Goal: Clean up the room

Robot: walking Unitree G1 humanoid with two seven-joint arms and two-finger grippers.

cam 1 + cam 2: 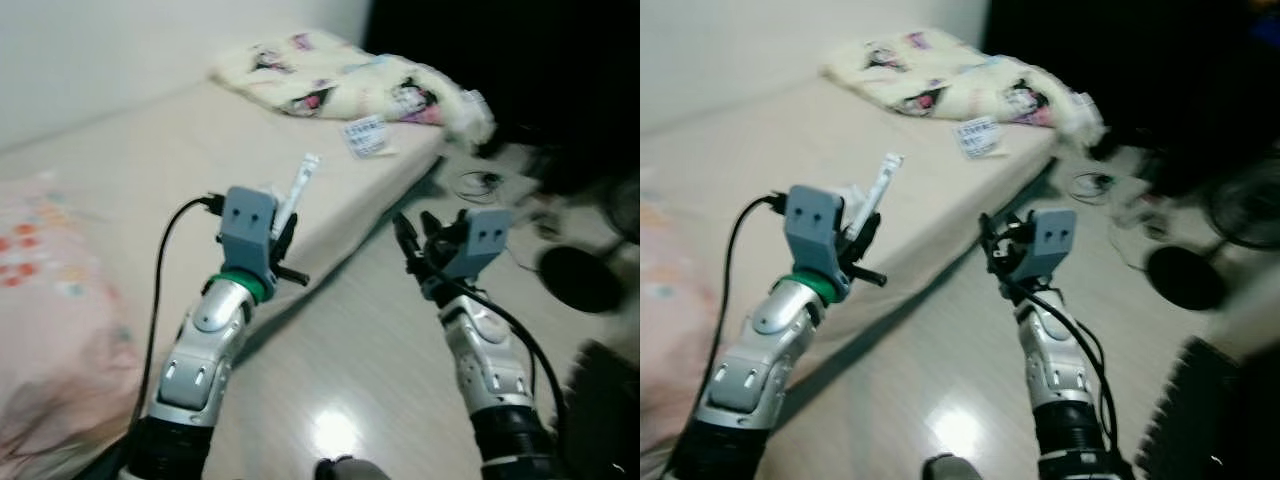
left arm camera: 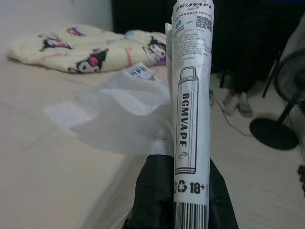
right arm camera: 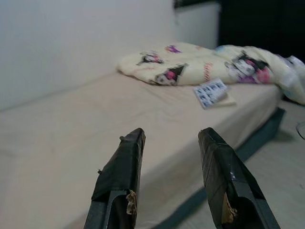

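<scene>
the wrapper's (image 2: 192, 86) top is cut off; dark clutter (image 1: 590, 200) beyond the bed is blurred.

Beige bed (image 1: 150, 170): cartoon-print blanket (image 1: 340, 80), small printed packet (image 1: 367, 135) beside it.

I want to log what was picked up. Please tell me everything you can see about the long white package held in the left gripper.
The long white package is a slim, glossy plastic wrapper, printed in black with "BGMVAPE", an outline of a stick-shaped device, a QR code, a recycling sign, "18+" and a barcode. It stands roughly upright, rising out of the left gripper, whose black fingers are shut on its lower end. A crumpled, thin white tissue or film is caught beside it. It is held above the edge of the beige bed.
</scene>
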